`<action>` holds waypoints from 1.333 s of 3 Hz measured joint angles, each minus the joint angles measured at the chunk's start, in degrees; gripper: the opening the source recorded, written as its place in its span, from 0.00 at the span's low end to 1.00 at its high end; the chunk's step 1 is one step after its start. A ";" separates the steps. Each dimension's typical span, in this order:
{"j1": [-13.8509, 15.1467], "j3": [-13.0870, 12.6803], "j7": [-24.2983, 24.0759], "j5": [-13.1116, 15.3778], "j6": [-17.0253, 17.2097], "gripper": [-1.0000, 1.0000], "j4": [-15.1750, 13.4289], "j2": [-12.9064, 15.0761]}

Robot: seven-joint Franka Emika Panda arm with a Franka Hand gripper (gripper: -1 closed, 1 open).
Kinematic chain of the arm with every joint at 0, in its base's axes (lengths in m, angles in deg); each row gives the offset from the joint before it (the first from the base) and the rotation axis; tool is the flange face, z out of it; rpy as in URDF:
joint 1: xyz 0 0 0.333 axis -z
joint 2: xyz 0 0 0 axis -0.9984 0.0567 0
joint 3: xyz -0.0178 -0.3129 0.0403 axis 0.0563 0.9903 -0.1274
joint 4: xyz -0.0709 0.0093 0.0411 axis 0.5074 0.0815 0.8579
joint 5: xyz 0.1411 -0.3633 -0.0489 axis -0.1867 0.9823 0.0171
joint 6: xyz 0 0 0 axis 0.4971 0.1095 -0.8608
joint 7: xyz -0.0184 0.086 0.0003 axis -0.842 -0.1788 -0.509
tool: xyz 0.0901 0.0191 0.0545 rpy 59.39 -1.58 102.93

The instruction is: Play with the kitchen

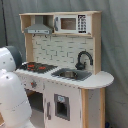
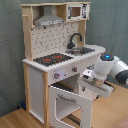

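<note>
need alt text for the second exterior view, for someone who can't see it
A white and light-wood toy kitchen stands with its oven door swung open toward a white robot arm on the second exterior view's right. On top sit a black-red hob, a black faucet and a sink.

Oven door [image 2: 70, 102] swung open, blocking kitchen [image 2: 55, 60] front; worktop free above hob [image 2: 52, 59].
</note>
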 joint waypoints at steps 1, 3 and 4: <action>-1.53 1.89 -0.02 0.01 5.22 1.00 2.30 -3.08; -5.08 5.74 0.42 0.40 14.63 1.00 5.31 -8.15; -7.32 8.01 0.98 0.84 19.90 1.00 6.54 -10.93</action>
